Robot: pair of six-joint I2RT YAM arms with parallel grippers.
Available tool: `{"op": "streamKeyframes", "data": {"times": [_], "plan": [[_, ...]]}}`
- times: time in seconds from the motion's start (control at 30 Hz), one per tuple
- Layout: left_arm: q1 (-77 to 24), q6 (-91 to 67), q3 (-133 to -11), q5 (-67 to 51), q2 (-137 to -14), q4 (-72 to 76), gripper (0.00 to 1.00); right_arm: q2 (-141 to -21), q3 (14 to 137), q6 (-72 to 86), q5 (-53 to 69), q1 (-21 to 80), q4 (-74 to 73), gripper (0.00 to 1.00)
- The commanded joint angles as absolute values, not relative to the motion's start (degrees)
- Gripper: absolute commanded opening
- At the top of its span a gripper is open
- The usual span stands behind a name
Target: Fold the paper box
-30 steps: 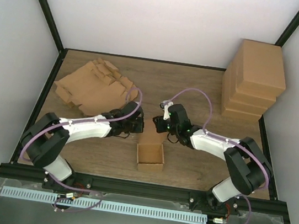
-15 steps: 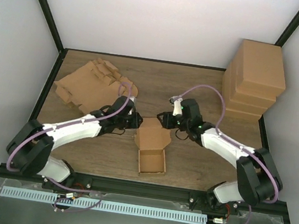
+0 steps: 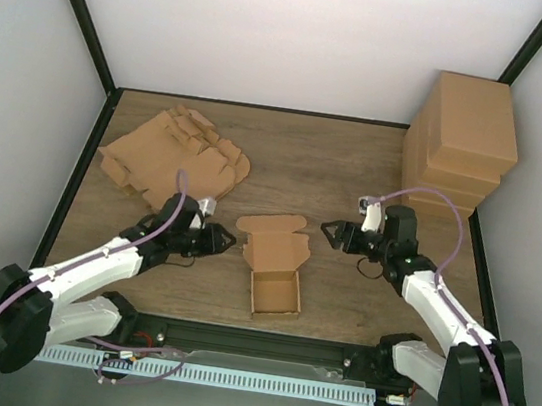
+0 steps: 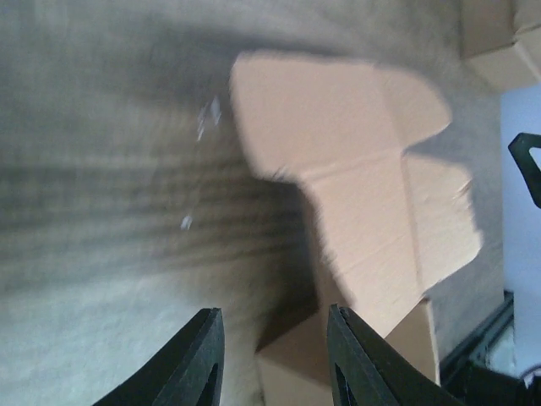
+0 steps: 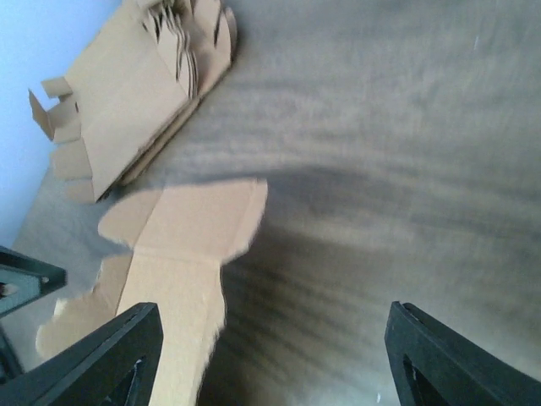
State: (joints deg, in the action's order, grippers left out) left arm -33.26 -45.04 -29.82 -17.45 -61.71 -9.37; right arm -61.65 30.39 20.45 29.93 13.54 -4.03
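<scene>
The paper box point(image 3: 275, 291) sits at the table's near middle, a small brown tray with its lid point(image 3: 274, 243) standing open and leaning back, tabs spread. My left gripper point(image 3: 228, 240) hovers just left of the lid, open and holding nothing. In the left wrist view its gripper point(image 4: 272, 313) frames bare table and the box corner point(image 4: 355, 359), with the lid point(image 4: 372, 194) beyond. My right gripper point(image 3: 330, 234) is to the right of the lid, apart from it and wide open. The right wrist view shows that gripper point(image 5: 275, 309) over bare wood, the lid point(image 5: 182, 245) at the left.
A pile of flat cardboard blanks point(image 3: 172, 154) lies at the back left, also in the right wrist view point(image 5: 144, 93). A stack of finished boxes point(image 3: 461, 144) stands at the back right corner. Black frame rails edge the table.
Both grippers have let go of the lid, opened, and drawn away to either side. The lid has swung up and back, and the box has shifted slightly.
</scene>
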Motion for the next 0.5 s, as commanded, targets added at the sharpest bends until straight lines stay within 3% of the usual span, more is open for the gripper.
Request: {"op": "streamKeyframes", "data": {"times": [0.0,0.47], "plan": [[-31.92,-50.19,-23.15,-28.88,-61.99,-0.43,0.36,-62.87,26.55,21.62,40.69,11.61,-2.86,0.72],[-31.38,-56.59,-19.99,-37.69,-69.2,16.74,0.4,-71.38,21.42,23.93,45.22,11.56,5.75,0.57]]}}
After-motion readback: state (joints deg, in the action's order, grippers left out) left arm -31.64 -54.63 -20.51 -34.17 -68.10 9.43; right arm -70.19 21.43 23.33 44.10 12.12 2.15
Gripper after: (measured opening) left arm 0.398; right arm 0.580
